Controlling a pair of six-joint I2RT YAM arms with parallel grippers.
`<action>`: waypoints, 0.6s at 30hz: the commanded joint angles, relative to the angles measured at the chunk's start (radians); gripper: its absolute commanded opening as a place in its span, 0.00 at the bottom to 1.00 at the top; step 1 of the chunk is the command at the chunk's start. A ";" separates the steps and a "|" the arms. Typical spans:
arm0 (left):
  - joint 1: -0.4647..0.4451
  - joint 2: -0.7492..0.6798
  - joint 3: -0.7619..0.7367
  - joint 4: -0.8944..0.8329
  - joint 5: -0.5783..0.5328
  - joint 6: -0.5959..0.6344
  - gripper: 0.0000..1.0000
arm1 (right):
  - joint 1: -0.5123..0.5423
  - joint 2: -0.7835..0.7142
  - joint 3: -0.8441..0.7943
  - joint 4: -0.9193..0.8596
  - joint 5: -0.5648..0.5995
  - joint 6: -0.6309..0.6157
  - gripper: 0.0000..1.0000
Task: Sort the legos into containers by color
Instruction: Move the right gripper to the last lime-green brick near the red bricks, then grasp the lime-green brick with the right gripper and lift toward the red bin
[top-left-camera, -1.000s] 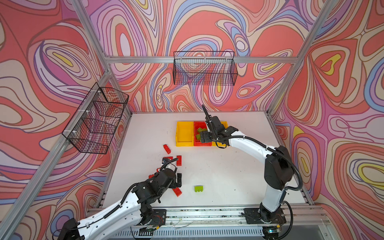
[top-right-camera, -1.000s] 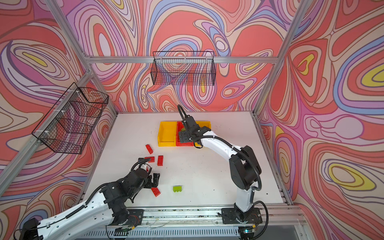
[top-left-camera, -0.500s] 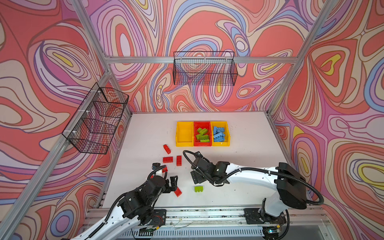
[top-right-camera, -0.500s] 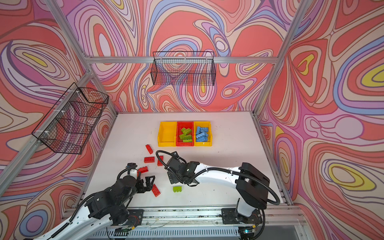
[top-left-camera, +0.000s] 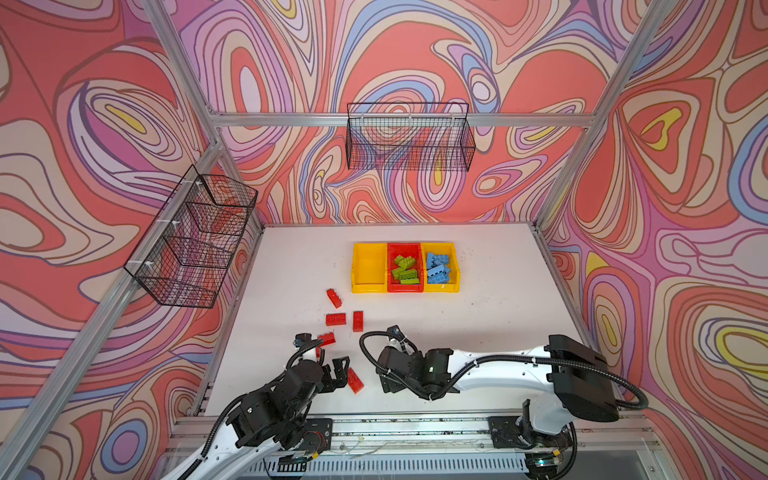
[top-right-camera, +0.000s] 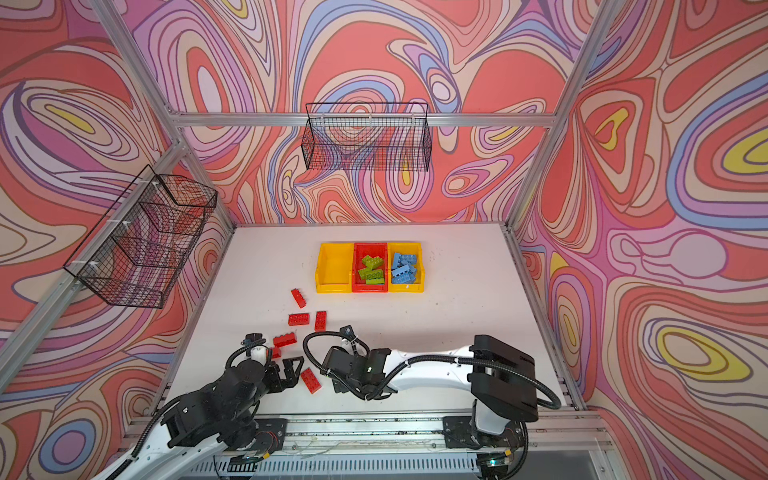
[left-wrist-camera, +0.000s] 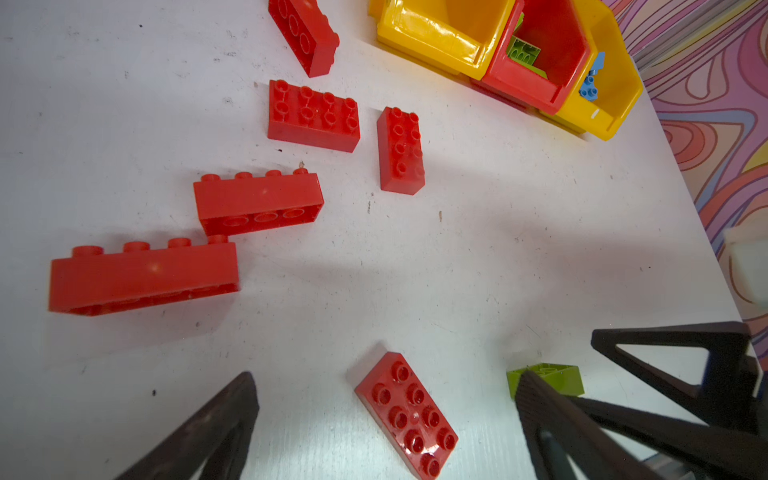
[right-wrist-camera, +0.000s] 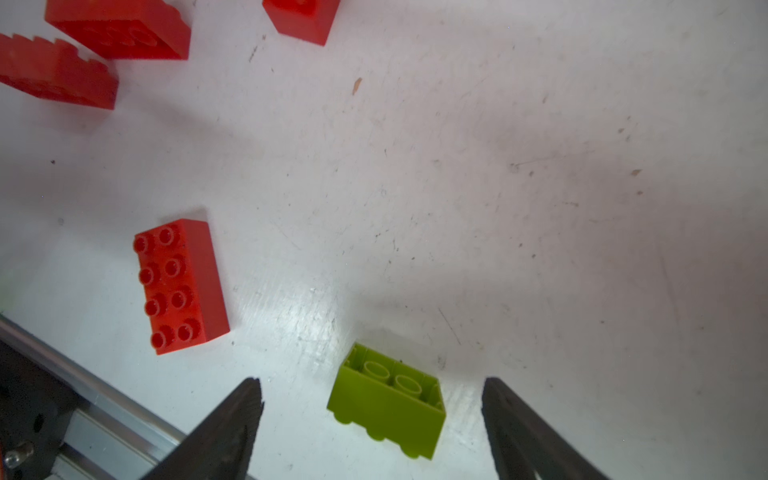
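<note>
Six red bricks (left-wrist-camera: 313, 115) lay loose on the table (top-left-camera: 498, 332), lower left of centre in both top views; none was binned. In the bin row at centre, the left yellow bin (top-left-camera: 369, 266) was empty and is presumably for red. Next right, the red bin (top-left-camera: 405, 249) held the green bricks (top-left-camera: 404, 270), and the right yellow bin (top-left-camera: 453, 266) held the blue bricks (top-left-camera: 437, 268). Judgement: blue done, green one short, red not begun.

On the left gripper (left-wrist-camera: 386, 376) the jaws were wide and held nothing. The nearest red brick (left-wrist-camera: 405, 415) lay flat just ahead, between its fingers. On the right gripper (right-wrist-camera: 372, 386) the jaws stood apart either side of the loose green brick (right-wrist-camera: 386, 407). That brick showed its hollow underside, with a gap on both sides, so it was not gripped.

Hidden or unclear:
- One red brick sat partly behind the left arm (top-left-camera: 266, 407) in both top views.
- The loose green brick was fully covered by the right wrist (top-left-camera: 411, 368) in both top views.
- The binned bricks overlapped, so exact counts could not be told.
</note>
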 joint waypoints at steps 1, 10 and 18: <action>0.007 -0.015 -0.011 -0.054 -0.014 -0.021 1.00 | 0.018 0.045 0.008 -0.006 0.026 0.088 0.84; 0.006 -0.033 -0.018 -0.064 -0.024 -0.017 1.00 | 0.025 0.067 -0.018 -0.003 0.043 0.144 0.71; 0.006 -0.037 -0.013 -0.073 -0.031 -0.013 1.00 | 0.025 0.097 -0.019 -0.003 0.028 0.157 0.52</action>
